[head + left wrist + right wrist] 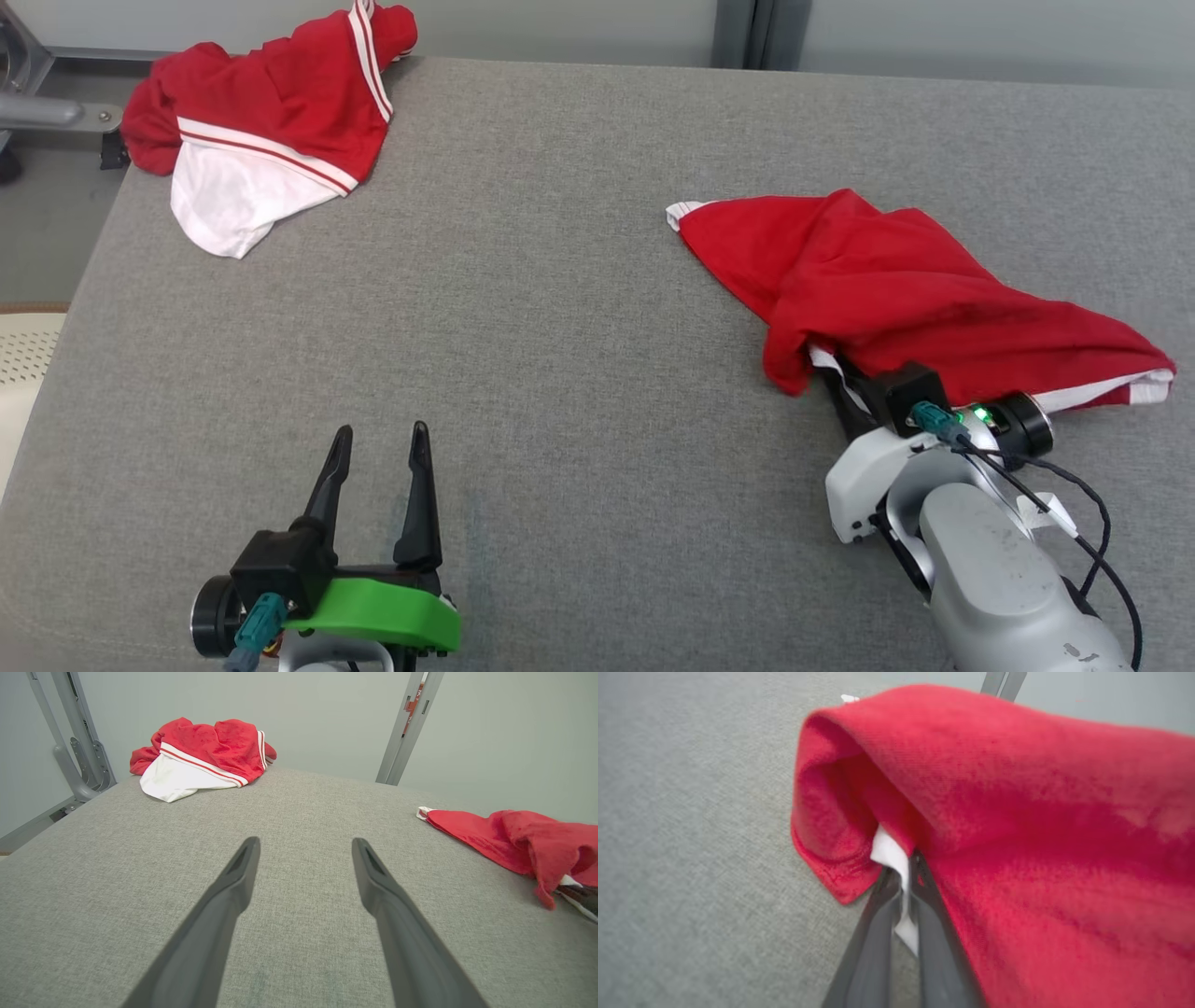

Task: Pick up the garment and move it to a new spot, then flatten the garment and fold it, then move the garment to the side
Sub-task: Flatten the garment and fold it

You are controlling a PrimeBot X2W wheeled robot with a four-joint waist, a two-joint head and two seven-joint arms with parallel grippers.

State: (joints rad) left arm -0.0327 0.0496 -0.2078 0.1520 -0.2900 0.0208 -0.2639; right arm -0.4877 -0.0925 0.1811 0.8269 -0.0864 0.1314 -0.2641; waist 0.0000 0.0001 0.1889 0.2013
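Nearest, by the front edge of the grey padded surface (579, 373), the left gripper (381, 431) hovers with its fingers spread wide and nothing between them. Any lift therefore depends, as I judge it, on the right arm's single pinch. The right gripper (908, 868) is closed tight on a thin strip of white hem (901, 891), with the red garment (896, 280) draped over its fingers. That bite looks shallow: the hem could slide out as the cloth's weight comes onto it, or the shirt could rise as a bunched mass that drags and twists, making flattening harder. The garment lies crumpled toward the right edge, one white-trimmed corner pointing to the middle. Well apart, at the far left corner, a second red and white garment (271, 121) is heaped, partly overhanging the edge; a wide swing could snag it.
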